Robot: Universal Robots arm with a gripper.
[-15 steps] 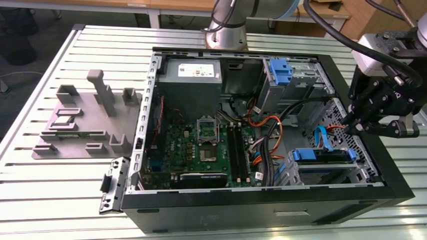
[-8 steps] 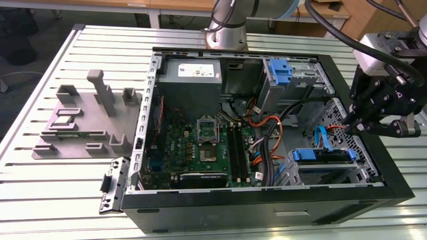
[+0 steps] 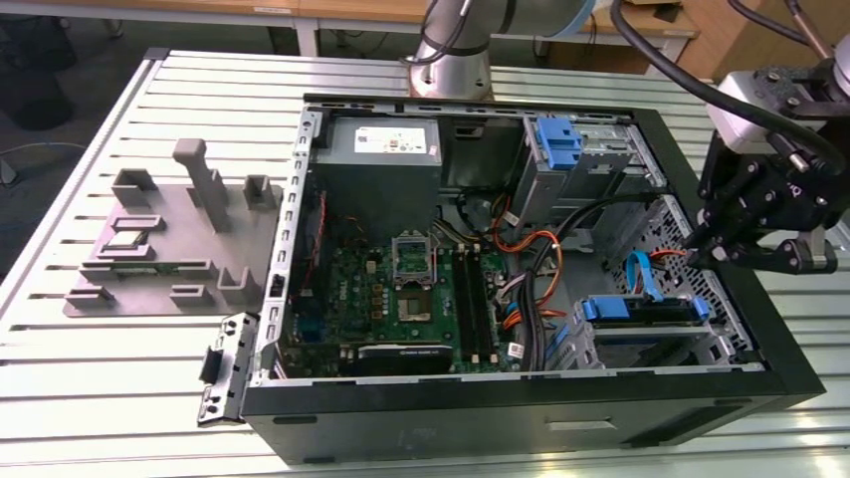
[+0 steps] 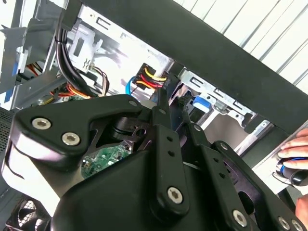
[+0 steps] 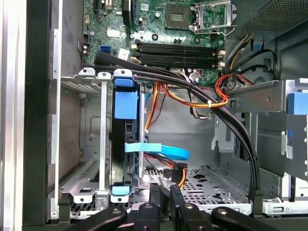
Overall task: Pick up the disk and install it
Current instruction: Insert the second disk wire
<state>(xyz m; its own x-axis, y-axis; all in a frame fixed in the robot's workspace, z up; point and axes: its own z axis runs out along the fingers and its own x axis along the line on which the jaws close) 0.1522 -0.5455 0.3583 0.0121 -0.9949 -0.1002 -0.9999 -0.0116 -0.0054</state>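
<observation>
Slatted metal table (image 3: 80, 398) carries an open computer case (image 3: 531, 423) lying on its side, with a grey fixture plate (image 3: 173, 239) close beside it on the exterior view's left. The arm's base (image 3: 449, 60) stands behind the case.

Task status: the disk (image 3: 642, 310) already sits in the drive cage (image 3: 651, 349) at the corner of the case on the exterior view's right. In the first wrist view the disk (image 5: 126, 144) stands on edge between the cage rails, with its blue bracket tabs showing at both ends. Judged from that, pick-up and insertion look done. A blue flat cable (image 5: 163, 150) runs to the disk's edge, but whether it is plugged in cannot be told, and neither can full seating.

The gripper (image 3: 759, 254) hangs above the case wall beside the cage, apart from the disk. In the first wrist view the gripper (image 5: 164, 197) is high above the cage's perforated floor and nothing is between its tips. The gripper is part open.

Room to move is tight. The case wall lies directly under the claw, and black cable bundles (image 5: 231, 125) and orange wires (image 5: 192, 101) cross near the cage. Above the case is free. A person's hand (image 4: 294, 144) rests outside the case wall in the second wrist view.
</observation>
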